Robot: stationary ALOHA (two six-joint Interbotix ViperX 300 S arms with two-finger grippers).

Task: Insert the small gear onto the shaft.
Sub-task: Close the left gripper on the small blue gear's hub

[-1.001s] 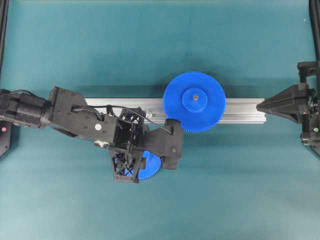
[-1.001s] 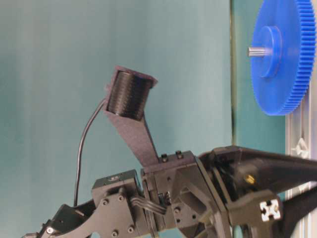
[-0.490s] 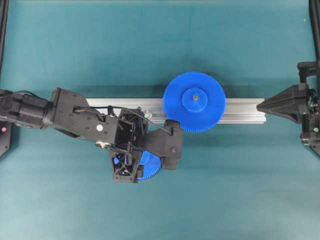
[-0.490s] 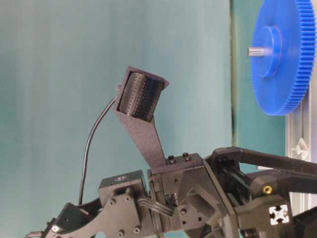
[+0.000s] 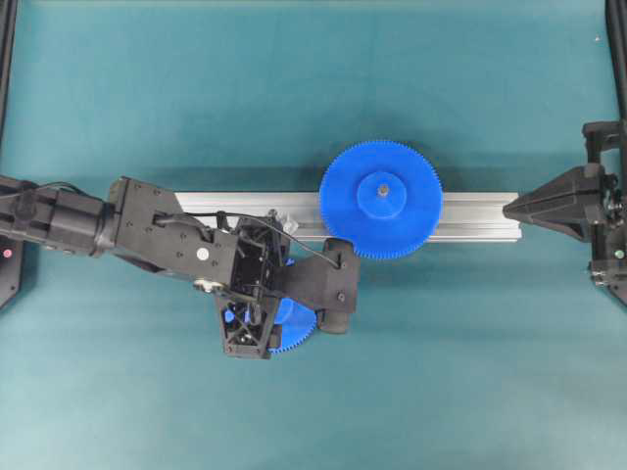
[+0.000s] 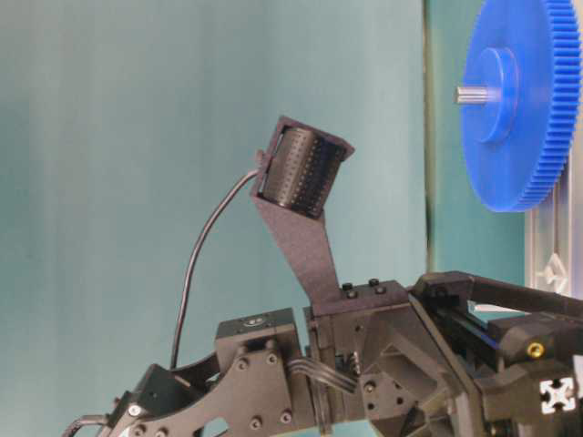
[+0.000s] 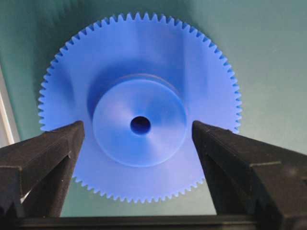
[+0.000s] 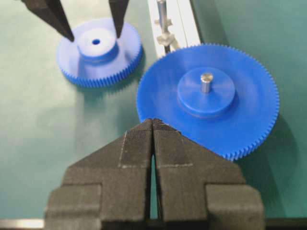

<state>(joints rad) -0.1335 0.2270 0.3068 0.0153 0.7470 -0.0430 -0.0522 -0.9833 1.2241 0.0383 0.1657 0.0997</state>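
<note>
Place: robotics lab test bench.
Surface: plain teal mat [image 5: 470, 372] covering the whole table.
Fixture: ribbed aluminium rail [image 5: 470, 217] across the centre, running 9 to 3 o'clock.
Frame: black posts [image 5: 8, 59] at 9 and 3 o'clock edges.

In the overhead view the left gripper [image 5: 284, 294] and its wrist cover most of the small gear [image 5: 294, 328], leaving a blue crescent at lower centre; the shaft [image 8: 162, 19] shows only in the right wrist view, cut off at the top edge and blurred, its base hard to make out; the large gear [image 6: 521, 100] is cropped at the top right edge of the table-level view; the rail [image 6: 551, 273] there is a sliver at the right edge; the right gripper [image 5: 509, 208] runs off the right side of the overhead view.
</note>
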